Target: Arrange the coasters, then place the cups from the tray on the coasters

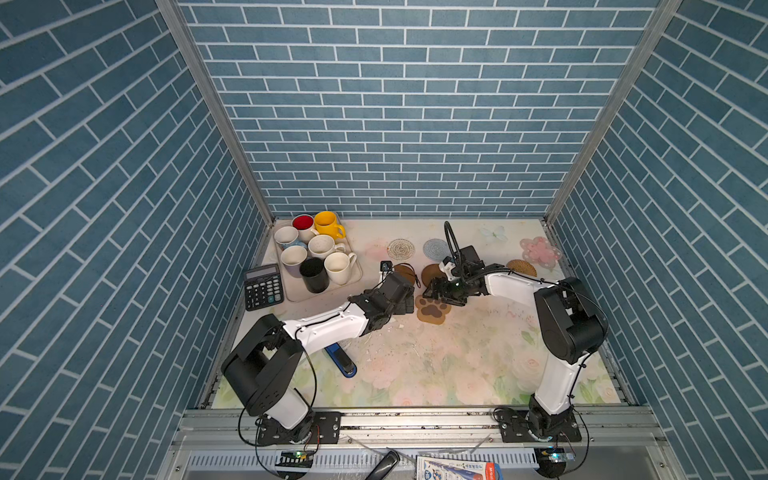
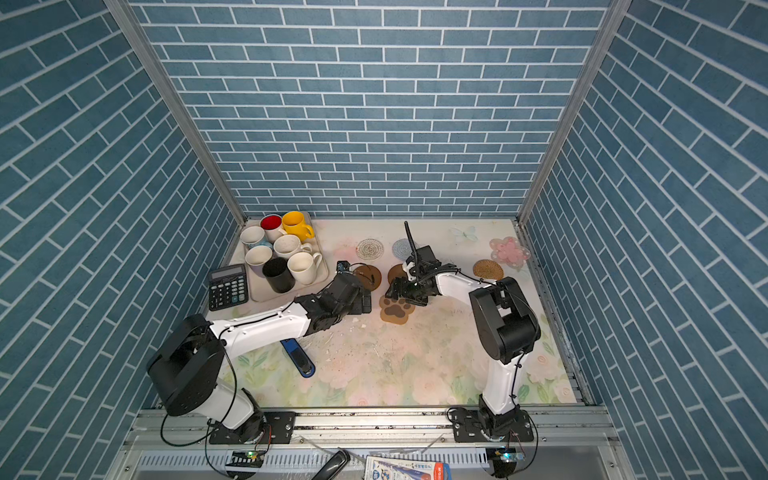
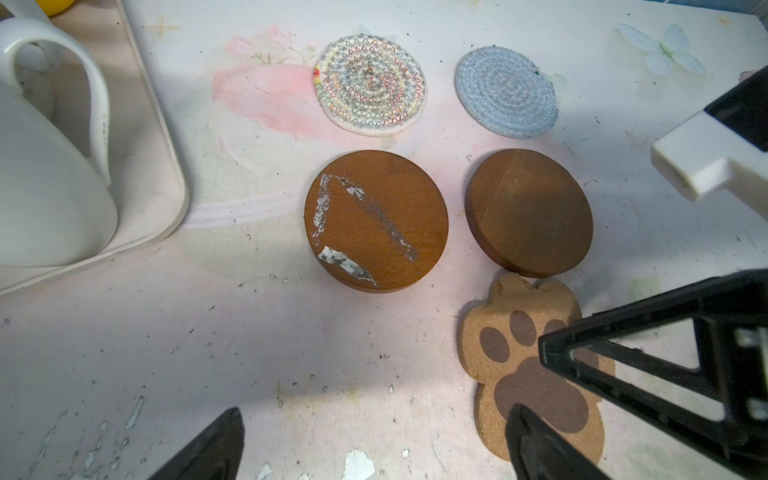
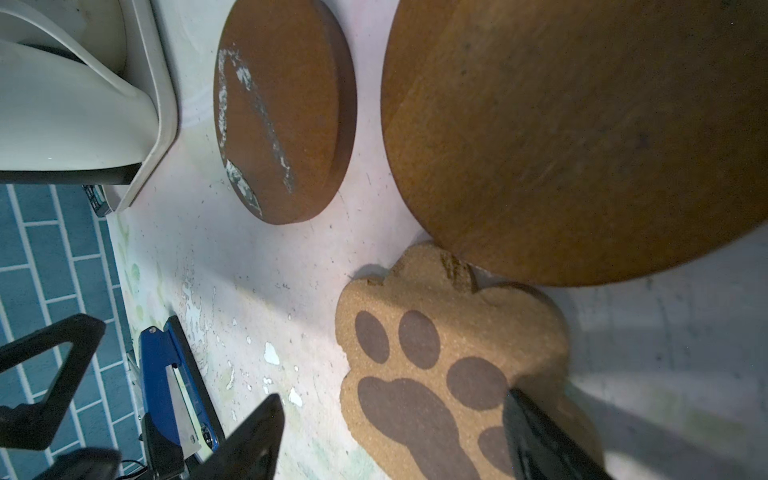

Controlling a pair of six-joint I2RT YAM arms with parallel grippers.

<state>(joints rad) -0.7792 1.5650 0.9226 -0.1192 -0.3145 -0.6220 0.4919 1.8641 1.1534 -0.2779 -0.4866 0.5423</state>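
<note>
Seven cups, among them a yellow one [image 1: 326, 224] and a black one [image 1: 313, 274], stand in the beige tray [image 1: 297, 293] at the back left. The coasters lie on the table: white woven [image 1: 401, 249], light blue woven [image 1: 435, 249], two brown discs [image 3: 376, 220] [image 3: 530, 212], tan rattan [image 1: 521, 267], pink flower [image 1: 540, 251]. The paw coaster [image 4: 436, 353] touches the right brown disc's edge. My right gripper [image 4: 392, 415] is open low over the paw coaster, one finger above it. My left gripper [image 3: 374, 436] is open over bare table just left of the paw.
A black calculator [image 1: 263, 286] sits left of the tray's front corner. A blue stapler [image 1: 341, 359] lies under the left forearm. Blue brick walls close in the back and both sides. The two grippers are close together at mid-table.
</note>
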